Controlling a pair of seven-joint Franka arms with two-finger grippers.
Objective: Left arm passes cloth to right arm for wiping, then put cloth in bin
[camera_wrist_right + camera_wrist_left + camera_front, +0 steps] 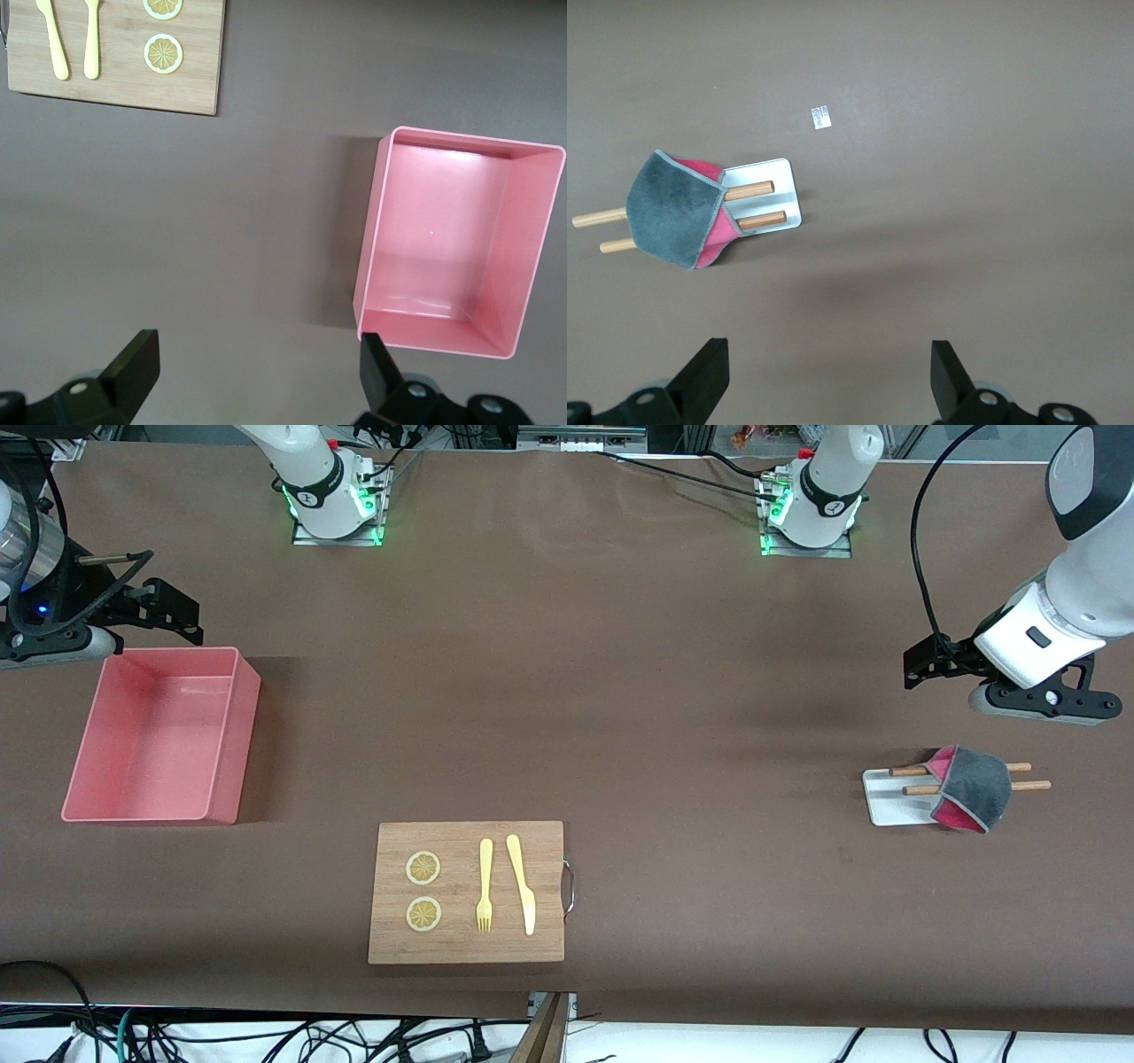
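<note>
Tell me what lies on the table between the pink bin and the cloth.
In the front view, only the wooden board, carrying lemon slices, fork and knife, sits between the bin and the cloth, nearer the camera; otherwise bare brown table.

A high front camera faces both robot bases across the bench (567, 691), while each wrist camera looks straight down, the left seeing the cloth (678, 210) and the right the bin (456, 239).
</note>
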